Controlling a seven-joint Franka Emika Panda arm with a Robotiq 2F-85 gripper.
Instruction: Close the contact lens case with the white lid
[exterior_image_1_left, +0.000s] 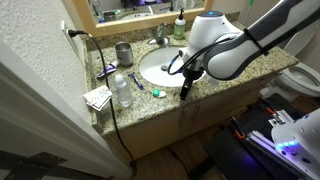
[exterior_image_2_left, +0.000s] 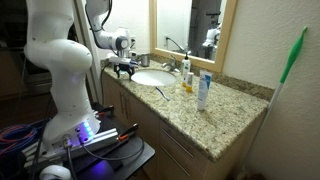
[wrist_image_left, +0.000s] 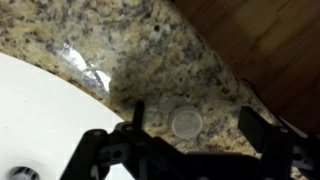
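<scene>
Plainly, the gripper (wrist_image_left: 193, 110) is spread wide and holds nothing. In the wrist view its two dark fingers (wrist_image_left: 138, 112) stand well apart, one on each side of the white lid (wrist_image_left: 186, 124). The lid is a small round disc lying flat on the speckled granite worktop (wrist_image_left: 150, 50), and neither finger touches it. It rests on the narrow strip of stone just beside the curved rim of the white sink (wrist_image_left: 40, 110), near the worktop's front edge. The fingertips are a little way above the stone.

In an exterior view the gripper (exterior_image_1_left: 185, 90) points down at the front of the sink (exterior_image_1_left: 160, 68). A small green piece (exterior_image_1_left: 157, 93) lies on the stone between it and a clear bottle (exterior_image_1_left: 122, 90). This appears to be the contact lens case, though it is too small to make out.
</scene>
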